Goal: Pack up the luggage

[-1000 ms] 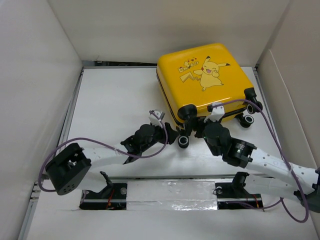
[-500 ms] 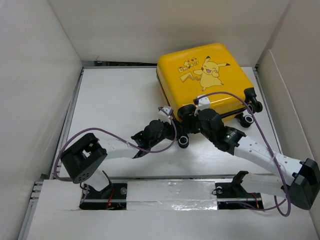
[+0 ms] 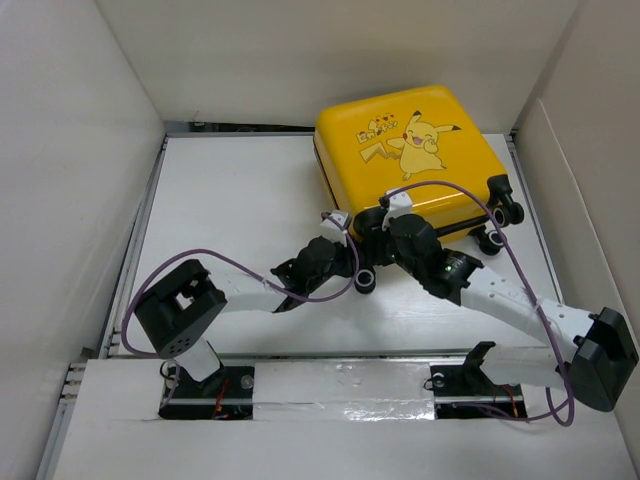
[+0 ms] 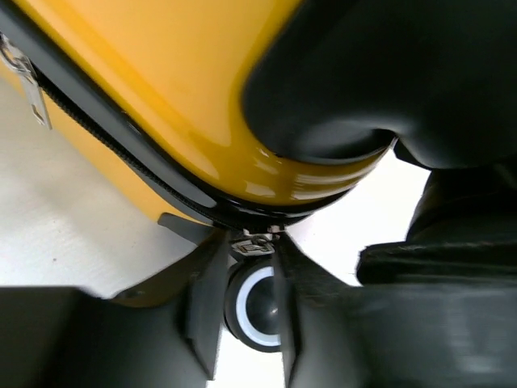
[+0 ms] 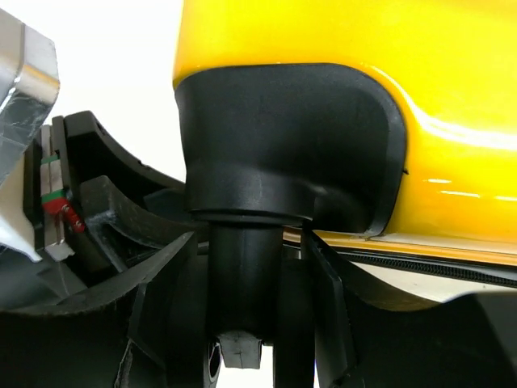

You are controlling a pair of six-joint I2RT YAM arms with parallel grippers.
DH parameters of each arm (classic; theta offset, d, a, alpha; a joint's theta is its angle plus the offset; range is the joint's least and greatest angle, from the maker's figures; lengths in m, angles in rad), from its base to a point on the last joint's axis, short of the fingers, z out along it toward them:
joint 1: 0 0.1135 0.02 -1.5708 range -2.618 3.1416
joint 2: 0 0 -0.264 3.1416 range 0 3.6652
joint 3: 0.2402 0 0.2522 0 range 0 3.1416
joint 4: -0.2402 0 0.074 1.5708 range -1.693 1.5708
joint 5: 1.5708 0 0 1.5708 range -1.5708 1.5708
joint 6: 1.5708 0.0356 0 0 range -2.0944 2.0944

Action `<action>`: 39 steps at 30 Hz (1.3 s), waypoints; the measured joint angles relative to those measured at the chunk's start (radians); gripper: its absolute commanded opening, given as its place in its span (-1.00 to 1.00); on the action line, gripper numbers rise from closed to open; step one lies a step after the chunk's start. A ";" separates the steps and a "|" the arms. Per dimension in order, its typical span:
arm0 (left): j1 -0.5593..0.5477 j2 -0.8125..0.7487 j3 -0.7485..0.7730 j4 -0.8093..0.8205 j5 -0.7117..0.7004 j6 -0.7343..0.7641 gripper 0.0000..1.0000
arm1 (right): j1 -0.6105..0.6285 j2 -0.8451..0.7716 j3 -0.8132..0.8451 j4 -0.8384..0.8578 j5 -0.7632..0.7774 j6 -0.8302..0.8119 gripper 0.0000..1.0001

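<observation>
luggage (image 3: 410,160) lies shut at the table's (image 3: 230,200) far right. at its near corner, left gripper (image 4: 249,260) flanks the zipper pull (image 4: 252,242), right gripper (image 5: 250,242) flanks a wheel post (image 5: 246,283); can't tell if either clamps.

Wheel (image 4: 254,311) half hidden; luggage (image 4: 161,97) cropped

Top cam overhead, wrist cams close, sharing luggage (image 3: 400,150)

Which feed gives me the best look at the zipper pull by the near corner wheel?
Left wrist: the zipper pull sits centred between the fingers of the left gripper, just above the wheel. Top external hides it under the arms. Right wrist shows only the zipper band, no pull.
</observation>
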 measured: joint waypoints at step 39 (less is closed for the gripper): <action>0.345 -0.029 0.032 -0.054 0.279 -0.032 -0.16 | 0.053 -0.094 -0.097 0.102 0.011 -0.060 -1.00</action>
